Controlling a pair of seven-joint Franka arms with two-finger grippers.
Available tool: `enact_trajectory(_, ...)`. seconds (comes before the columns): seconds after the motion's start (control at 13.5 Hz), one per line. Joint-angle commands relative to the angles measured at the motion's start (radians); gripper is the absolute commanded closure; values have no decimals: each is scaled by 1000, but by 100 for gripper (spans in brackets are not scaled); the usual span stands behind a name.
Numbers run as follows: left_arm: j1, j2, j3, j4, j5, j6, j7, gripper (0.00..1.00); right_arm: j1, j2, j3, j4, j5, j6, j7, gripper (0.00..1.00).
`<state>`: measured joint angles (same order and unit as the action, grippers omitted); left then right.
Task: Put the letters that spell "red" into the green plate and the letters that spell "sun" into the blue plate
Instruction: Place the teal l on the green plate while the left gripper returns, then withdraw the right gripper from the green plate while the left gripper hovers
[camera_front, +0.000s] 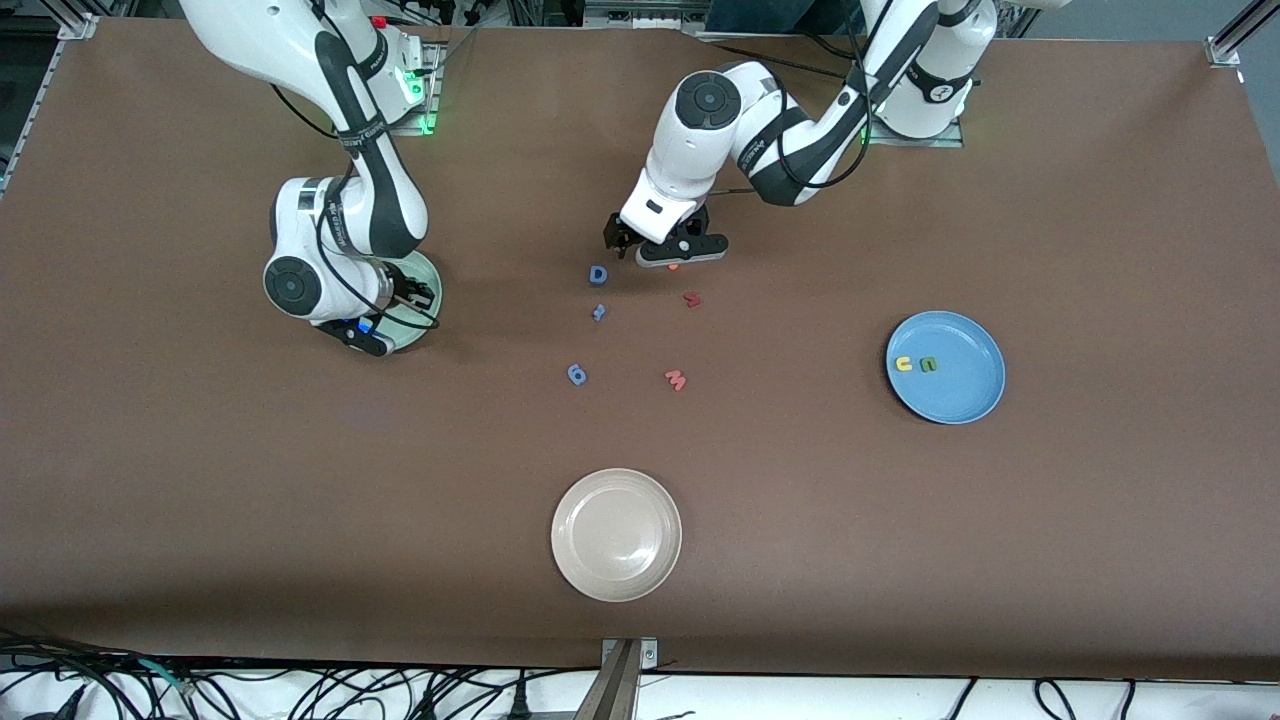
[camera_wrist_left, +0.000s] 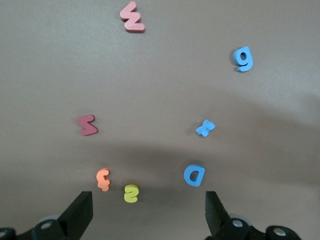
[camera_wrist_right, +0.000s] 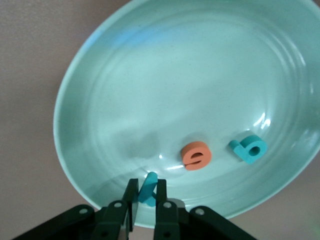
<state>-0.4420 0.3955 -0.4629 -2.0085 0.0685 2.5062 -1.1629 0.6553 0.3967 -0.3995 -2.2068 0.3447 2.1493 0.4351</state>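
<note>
I see the right gripper over the green plate, jaws nearly closed, pinching the thin teal r; orange e and teal d lie in the glossy plate. Left gripper spread wide, holding nothing, over the yellow s, which sits between its fingers low in the wrist view. Yellow u and olive n in the blue plate

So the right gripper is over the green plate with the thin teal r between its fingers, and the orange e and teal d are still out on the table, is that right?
Not quite. The right gripper is over the green plate with the thin teal r between its fingers, but the orange e and teal d already lie in that plate, not on the table. The right wrist view shows it.
</note>
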Motion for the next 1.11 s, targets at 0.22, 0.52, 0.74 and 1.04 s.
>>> enact_trajectory(0.22,-29,97,-3,-4,285,29,-213,1,0,-79,-15,5,19,-40,-6,1)
enact_trajectory(0.52,-37,135,-11,5,313,40,-245,1,-6,-110,-160,311,-53,-423,-18,0)
enact_trajectory(0.74,-67,160,-11,14,315,42,-244,1,-25,-110,-200,516,-104,-580,-60,0)
enact_trajectory(1.04,-81,184,-11,28,315,40,-236,1,-37,-104,-266,737,-110,-674,-183,0)
